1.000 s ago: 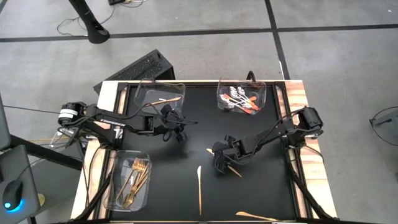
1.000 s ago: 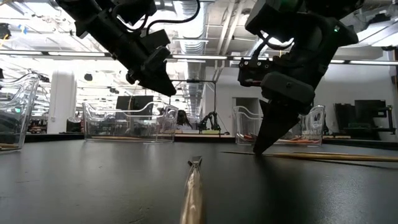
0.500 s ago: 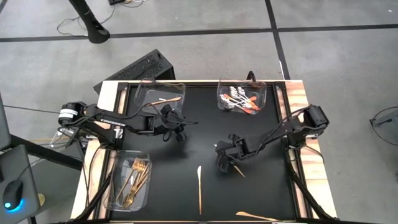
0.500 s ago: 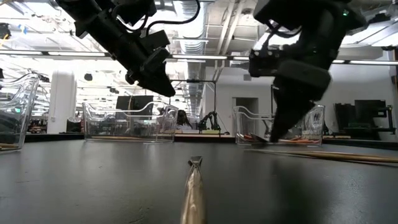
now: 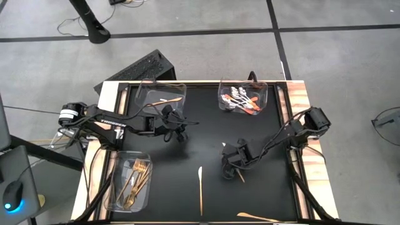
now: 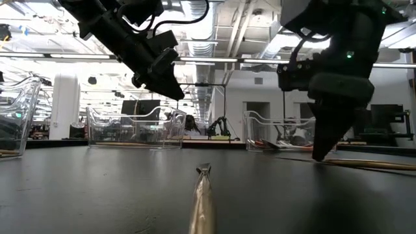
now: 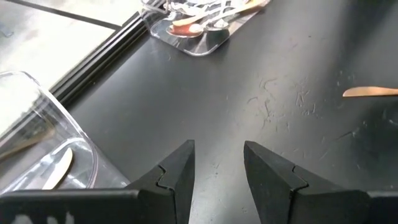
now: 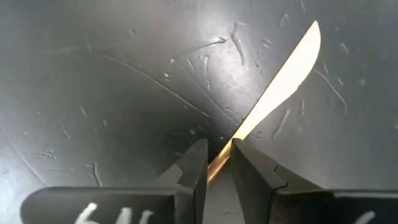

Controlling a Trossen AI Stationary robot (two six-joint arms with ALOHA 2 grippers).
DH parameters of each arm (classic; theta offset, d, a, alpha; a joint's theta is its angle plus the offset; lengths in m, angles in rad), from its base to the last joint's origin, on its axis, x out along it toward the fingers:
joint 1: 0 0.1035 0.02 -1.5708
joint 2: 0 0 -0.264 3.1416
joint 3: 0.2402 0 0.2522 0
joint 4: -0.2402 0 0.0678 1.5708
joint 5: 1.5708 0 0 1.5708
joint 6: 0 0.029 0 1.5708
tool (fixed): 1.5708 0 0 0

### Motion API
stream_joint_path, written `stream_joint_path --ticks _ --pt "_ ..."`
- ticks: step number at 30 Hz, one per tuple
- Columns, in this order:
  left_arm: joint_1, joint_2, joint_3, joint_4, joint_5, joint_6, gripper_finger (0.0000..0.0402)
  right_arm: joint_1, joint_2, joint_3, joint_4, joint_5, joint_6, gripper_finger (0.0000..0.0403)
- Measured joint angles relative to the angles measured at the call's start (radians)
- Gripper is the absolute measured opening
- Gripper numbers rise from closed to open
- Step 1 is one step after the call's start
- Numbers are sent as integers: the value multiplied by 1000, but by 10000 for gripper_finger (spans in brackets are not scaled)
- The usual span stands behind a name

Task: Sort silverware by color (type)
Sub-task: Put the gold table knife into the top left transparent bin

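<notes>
Nearest the low camera, a slim gold knife [image 6: 203, 195] lies flat on the black table [image 5: 187, 156], pointing away; from above it sits at the near middle [image 5: 200, 189], and another gold knife [image 5: 257, 217] lies at the near edge.

Just beyond, the right end effector [image 5: 229, 170] is down at the table over a third gold knife [image 8: 283, 71]. In the right wrist view its fingers [image 8: 194, 163] stand a little apart, straddling the handle end of the blade. Whether they are pinching it or merely bracketing it I cannot tell. The step in hand looks like picking this knife up from the table.

To the near left, a clear tray [image 5: 111, 187] holds the gold forks [image 5: 136, 181].

Farther off, the left end effector [image 5: 180, 134] hangs above the table, released and holding nothing, its jaws apart in the left wrist view [image 7: 217, 171]. At the far side, one clear tray [image 5: 145, 94] holds a single gold knife [image 5: 170, 100], and the other [image 5: 222, 103] holds the orange-handled spoons [image 5: 240, 100].

The next move seems to call for a firm close on the thin handle, a clean lift, then carrying it to the far-left tray with the other knife. A flat, slim blade may slip or pivot.
</notes>
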Motion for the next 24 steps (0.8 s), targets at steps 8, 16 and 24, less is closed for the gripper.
stream_joint_path --ticks 8,16,24 --pt "0 0 0 -4 0 0 123 -22 -3 -1 -67 -27 -21 12" --pt "0 0 0 -4 0 1 123 -18 -21 -5 -87 6 -13 9" --pt "0 0 0 -4 0 2 123 3 -95 -5 -142 30 78 53"
